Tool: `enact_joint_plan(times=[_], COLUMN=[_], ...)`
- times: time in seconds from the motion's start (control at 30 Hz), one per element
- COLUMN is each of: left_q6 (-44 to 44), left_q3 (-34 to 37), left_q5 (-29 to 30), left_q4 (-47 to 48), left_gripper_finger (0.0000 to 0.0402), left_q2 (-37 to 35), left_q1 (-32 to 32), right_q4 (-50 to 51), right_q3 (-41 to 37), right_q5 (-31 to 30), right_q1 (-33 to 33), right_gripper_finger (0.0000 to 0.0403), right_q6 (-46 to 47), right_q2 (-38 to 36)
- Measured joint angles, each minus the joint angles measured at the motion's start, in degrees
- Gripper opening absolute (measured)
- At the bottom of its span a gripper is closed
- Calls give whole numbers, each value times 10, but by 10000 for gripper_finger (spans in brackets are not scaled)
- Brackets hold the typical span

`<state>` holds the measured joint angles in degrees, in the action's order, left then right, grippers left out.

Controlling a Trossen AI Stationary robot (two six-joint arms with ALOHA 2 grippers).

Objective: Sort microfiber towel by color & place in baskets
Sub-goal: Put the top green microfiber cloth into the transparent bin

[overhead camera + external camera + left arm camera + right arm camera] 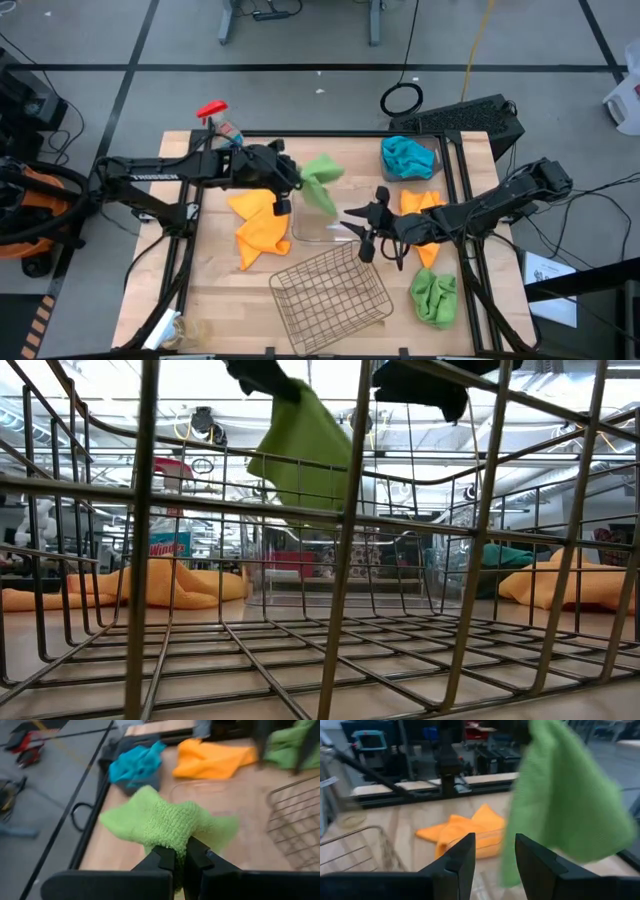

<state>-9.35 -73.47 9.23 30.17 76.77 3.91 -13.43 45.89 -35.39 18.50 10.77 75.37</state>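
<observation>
My left gripper (296, 181) is shut on a lime green towel (321, 184), held above the clear plastic basket (318, 228) near the table's middle. My right gripper (361, 232) is open and empty just right of that basket; the hanging towel shows past its fingers in the right wrist view (565, 805). A second green towel (433, 296) lies at the near right. One orange towel (259, 226) lies left of the clear basket and another (424, 222) lies under my right arm. A teal towel (407, 158) sits in a dark-tinted basket at the far right. The copper wire basket (331, 290) stands at the near middle. My left gripper pinches a bunched part of the green towel (172, 840) between its two fingers. The fingers come slanting down from the table's left. The towel (305, 445) is lifted clear and hangs slack below the fingers, over the clear basket.
A spray bottle with a red trigger (214, 112) stands at the far left. A dark box (470, 117) sits beyond the far right corner. Black frame rails run along the table's left and right sides. Bare wood shows at the near left (215, 300).
</observation>
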Motion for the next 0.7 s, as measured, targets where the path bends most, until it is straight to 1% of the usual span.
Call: enact_joint_plan(times=[0.13,0.23,0.3,0.4,0.53,0.6,0.7], left_q6=[7,15,15,15,15,7,-19], left_q3=[0,0,0,0,0,0,0], left_q5=[-16,-18,-26,-45,-62,-68,-94], left_q4=[-24,-43,-54,-69,-89,-101,-127], left_gripper_finger=[12,12,12,12,12,12,12], left_q2=[0,0,0,0,0,0,0], left_q1=[-24,-40,-49,-61,-75,-78,-82], right_q4=[-29,-59,-77,-82,-69,-62,-49], right_q3=[0,0,0,0,0,0,0], right_q5=[-9,-8,-8,-15,-44,-52,-49], right_q1=[0,0,0,-1,-4,-11,-32], right_gripper_finger=[134,149,166,204,253,265,262], right_q6=[-18,-20,-24,-26,-77,-96,-71], right_q2=[2,-3,-6,-12,-16,-15,-10])
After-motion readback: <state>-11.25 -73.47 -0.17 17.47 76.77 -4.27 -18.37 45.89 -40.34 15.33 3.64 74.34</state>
